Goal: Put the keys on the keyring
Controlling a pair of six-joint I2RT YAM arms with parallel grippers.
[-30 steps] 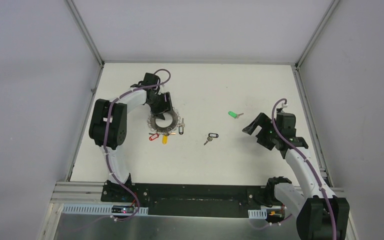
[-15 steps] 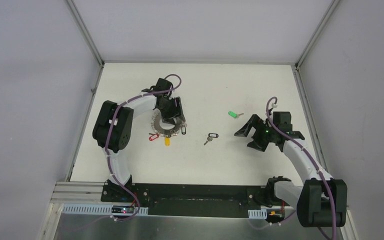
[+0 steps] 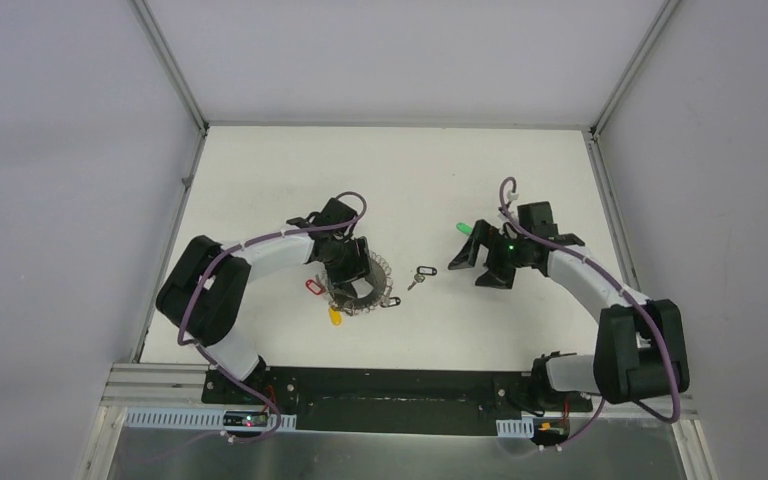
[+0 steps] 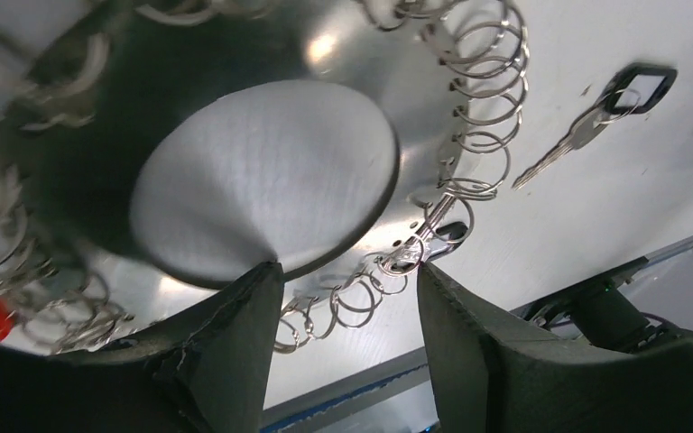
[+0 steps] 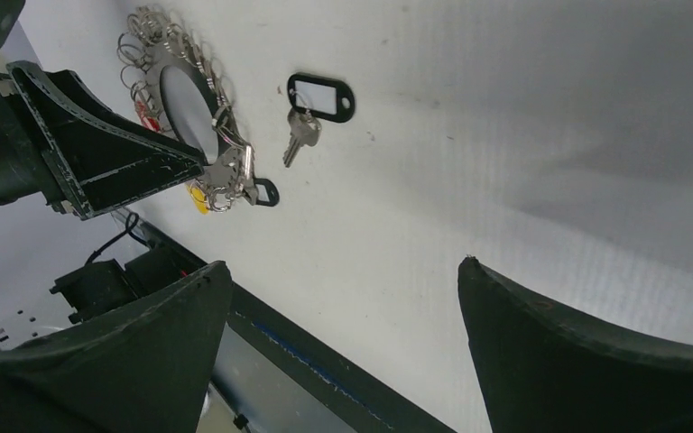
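The keyring [image 3: 372, 290] is a flat grey ring edged with silver loops. It carries red [image 3: 312, 287], yellow [image 3: 336, 315] and black [image 3: 390, 301] tags. My left gripper [image 3: 348, 268] straddles its band, one finger at the hole's edge and one at the outer loops [image 4: 343, 271]. The band [image 4: 397, 99] fills the left wrist view. A loose black-tagged key [image 3: 420, 275] lies just right of the ring, also in the left wrist view [image 4: 577, 135] and right wrist view [image 5: 311, 113]. The green-tagged key [image 3: 463, 229] lies by my right gripper [image 3: 472, 262], which is wide open and empty [image 5: 343, 262].
The white table is walled by grey panels with metal rails [image 3: 170, 60] at the far corners. The black base rail [image 3: 400, 385] runs along the near edge. The keyring [image 5: 189, 99] and the left arm's fingers [image 5: 99, 153] show in the right wrist view.
My left gripper has moved right and nearer, and the keyring with its tags went with it, toward the black-tagged key. My right gripper has swung left and farther out, up beside the green-tagged key.
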